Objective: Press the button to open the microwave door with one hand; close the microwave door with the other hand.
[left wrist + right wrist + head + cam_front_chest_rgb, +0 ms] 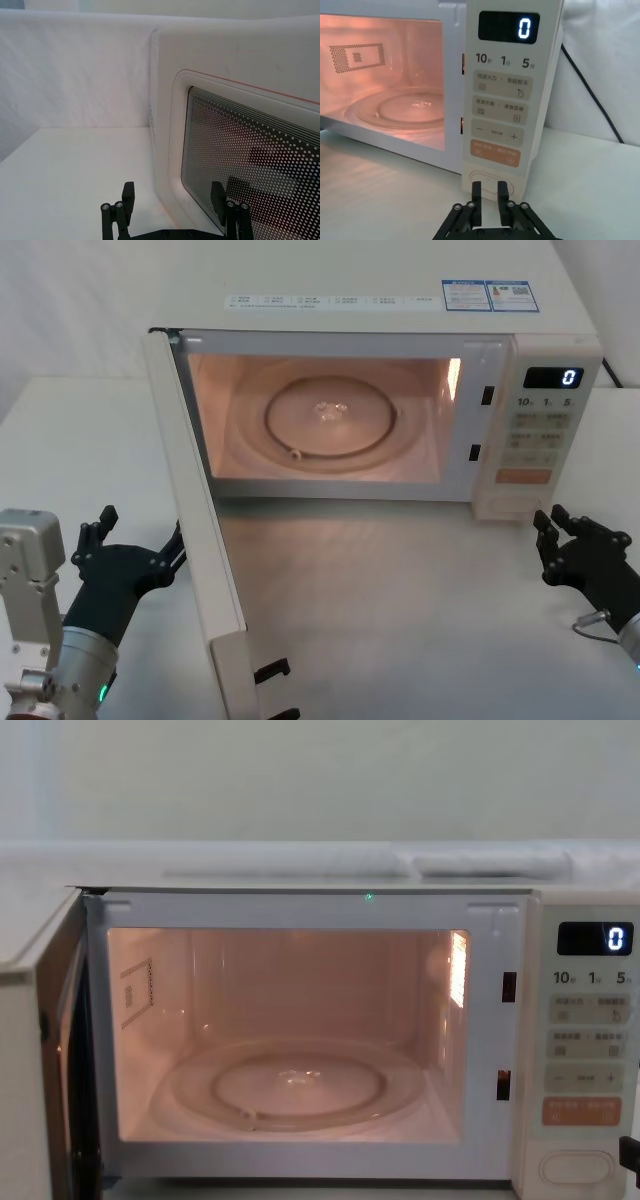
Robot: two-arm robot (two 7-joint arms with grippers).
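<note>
Black left tool (pixel 135 540) spread—beside open microwave door (pixel 200 530).

Both arms end in a black, ridged hand: left hand (pixel 130 545) on a silver-grey wrist with a green light, right hand (pixel 575 540) trailing a thin cable.

Head looks down, chest level, both facing microwave (pixel 400 390) cavity.
</note>
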